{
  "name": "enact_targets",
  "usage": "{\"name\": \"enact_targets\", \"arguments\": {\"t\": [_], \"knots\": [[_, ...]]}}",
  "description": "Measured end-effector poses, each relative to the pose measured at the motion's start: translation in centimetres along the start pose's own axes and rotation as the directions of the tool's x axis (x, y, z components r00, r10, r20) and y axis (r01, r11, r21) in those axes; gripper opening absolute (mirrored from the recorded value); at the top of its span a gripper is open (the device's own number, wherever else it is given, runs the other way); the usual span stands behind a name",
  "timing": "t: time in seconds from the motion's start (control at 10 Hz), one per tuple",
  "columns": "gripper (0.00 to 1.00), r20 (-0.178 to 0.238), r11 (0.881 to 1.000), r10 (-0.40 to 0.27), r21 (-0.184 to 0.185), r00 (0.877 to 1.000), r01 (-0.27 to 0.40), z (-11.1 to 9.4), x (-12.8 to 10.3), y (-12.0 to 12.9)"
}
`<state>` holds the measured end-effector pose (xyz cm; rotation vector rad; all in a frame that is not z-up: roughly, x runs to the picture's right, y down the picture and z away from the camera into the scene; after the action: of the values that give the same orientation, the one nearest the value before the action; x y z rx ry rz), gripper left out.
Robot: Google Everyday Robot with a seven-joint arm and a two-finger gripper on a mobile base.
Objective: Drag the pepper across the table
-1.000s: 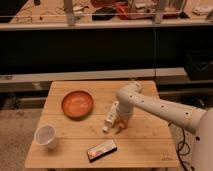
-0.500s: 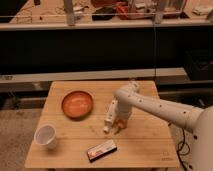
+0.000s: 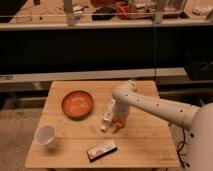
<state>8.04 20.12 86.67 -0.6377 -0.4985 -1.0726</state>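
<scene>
Nearest on the table [image 3: 150, 145] lies a small dark flat packet [image 3: 101, 150] close to the near edge, and to its left, near the near left corner, stands a white cup [image 3: 45, 136]. A little farther in, around the middle of the table, the hand [image 3: 119, 123] is down at the surface at the end of the white arm [image 3: 150, 104] that comes in from the right. An orange sliver just under the hand looks like the pepper [image 3: 118, 126], so the pepper sits at mid-table, just right of the white piece of the hand; whether the hand is closed on the pepper or merely pressing on it, I cannot tell. To my judgement the step in hand is the contact that begins the drag, and the next move calls for keeping the pepper pinned low to the planks while sliding it sideways without lifting. Open room lies to the right and toward the near right corner, where bare wood runs to the edge; leftward is bare wood too. Farther off and left sits the orange bowl [image 3: 77, 104], well apart from the hand, and beyond it the far edge.
</scene>
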Motion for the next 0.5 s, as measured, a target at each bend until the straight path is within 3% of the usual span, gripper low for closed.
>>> {"name": "enact_targets", "arguments": {"t": [0.2, 0.5], "knots": [[0.0, -0.01, 0.999, -0.033, -0.002, 0.999, 0.033, 0.2, 0.4, -1.8], [0.0, -0.006, 1.0, -0.03, -0.003, 1.0, 0.03, 0.0, 0.4, -1.6]]}}
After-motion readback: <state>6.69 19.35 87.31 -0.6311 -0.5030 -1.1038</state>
